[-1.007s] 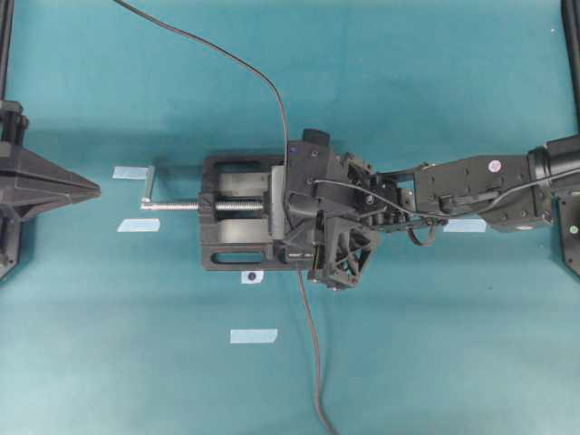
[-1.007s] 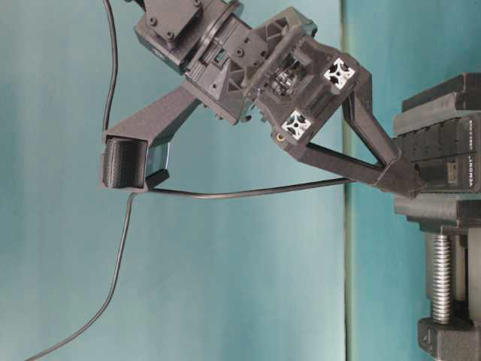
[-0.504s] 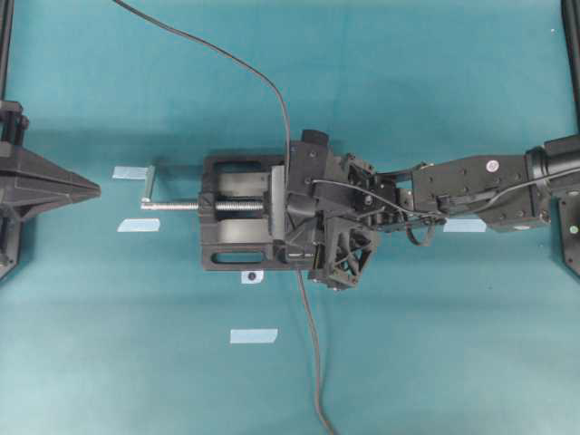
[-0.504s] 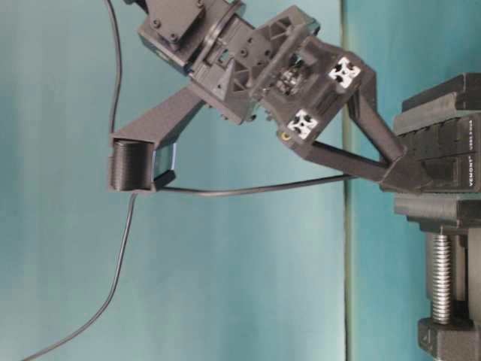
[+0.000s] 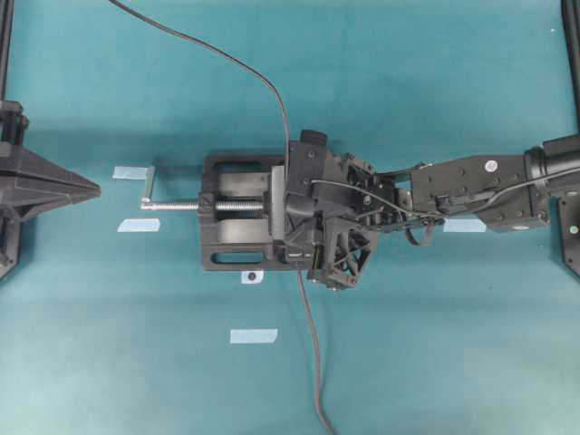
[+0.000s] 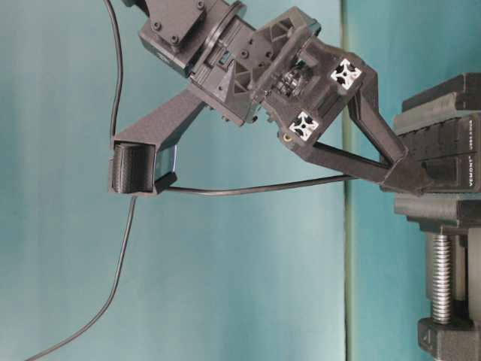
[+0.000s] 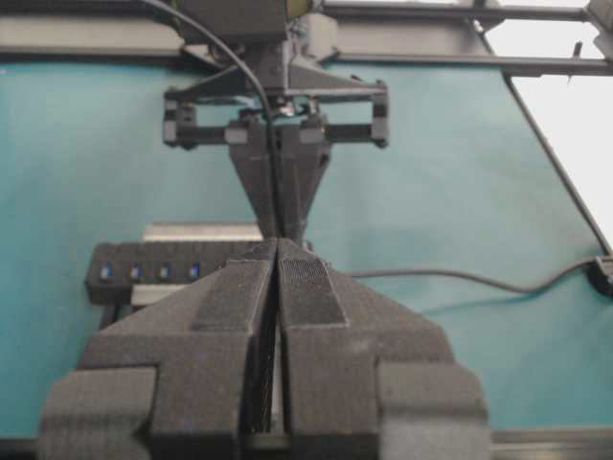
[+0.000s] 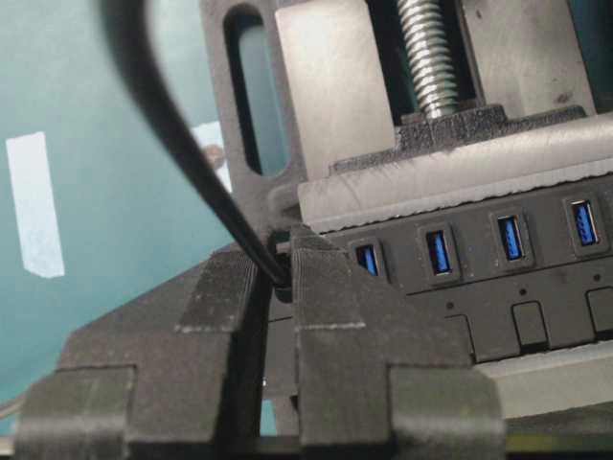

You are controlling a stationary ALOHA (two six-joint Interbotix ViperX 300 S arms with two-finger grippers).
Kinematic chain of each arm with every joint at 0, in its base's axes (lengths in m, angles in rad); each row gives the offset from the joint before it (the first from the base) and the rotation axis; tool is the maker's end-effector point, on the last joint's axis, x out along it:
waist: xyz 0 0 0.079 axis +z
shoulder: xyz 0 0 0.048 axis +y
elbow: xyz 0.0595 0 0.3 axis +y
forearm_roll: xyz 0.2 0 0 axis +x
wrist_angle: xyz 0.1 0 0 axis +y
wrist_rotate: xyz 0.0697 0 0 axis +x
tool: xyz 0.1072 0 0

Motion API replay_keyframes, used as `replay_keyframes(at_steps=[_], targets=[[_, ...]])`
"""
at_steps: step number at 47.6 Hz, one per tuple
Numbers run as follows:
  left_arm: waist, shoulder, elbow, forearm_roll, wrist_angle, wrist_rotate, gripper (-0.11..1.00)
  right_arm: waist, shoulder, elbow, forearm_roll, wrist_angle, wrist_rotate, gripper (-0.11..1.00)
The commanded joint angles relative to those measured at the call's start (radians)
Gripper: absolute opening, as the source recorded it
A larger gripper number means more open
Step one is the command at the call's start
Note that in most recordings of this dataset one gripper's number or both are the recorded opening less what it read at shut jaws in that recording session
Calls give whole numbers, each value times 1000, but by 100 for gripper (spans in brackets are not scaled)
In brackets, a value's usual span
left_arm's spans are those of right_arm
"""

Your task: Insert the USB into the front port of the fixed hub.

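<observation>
Hub [image 8: 498, 259], one, sits clamped in your single vise [image 5: 237, 225] on the worktop [image 5: 408, 362]; four blue sockets show. Your right claw [image 8: 276, 273], nearly closed, pinches the USB [image 8: 280, 278] at the hub's end socket. Left claw [image 7: 278, 287] closed, empty.

A robotics lab bench: teal mat [image 5: 408, 91], tape markers [image 5: 253, 335], bolted-down vise [image 5: 237, 227], black frame rails [image 7: 431, 38].

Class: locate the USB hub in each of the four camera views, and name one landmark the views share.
Overhead: hub mid-frame, mostly under the right gripper.
Table-level: hub at right edge, white print showing.
Left wrist: hub left of centre, blue sockets.
Right wrist: hub at right, blue sockets.
Landmark: the vise.
</observation>
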Motion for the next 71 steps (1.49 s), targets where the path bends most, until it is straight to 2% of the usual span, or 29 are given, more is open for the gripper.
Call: replay_keyframes(at_steps=[1,14,26,36,48,53,71], targets=[[2,8,-11,2,-5,0,0,41,5,3,3,14,9,3],[2,8,-11,2,-5,-2,0,35,2,3,3,12,11,5],[2,6,-8,2,-5,-2,0,31,0,-9,0,6,9,11],[3,2,-8,2,-5,-2,0,25,-3,-21,0,-14,11,26],[2,-5,-8,2,-5,-2,0,14,-21,-32,0,-29,11,53],[2,-5,-8,2,-5,-2,0,8,-29,-34,0,-29,11,60],[2,-5,-8,2,-5,-2,0,5,-31,-29,-2,-29,9,61]])
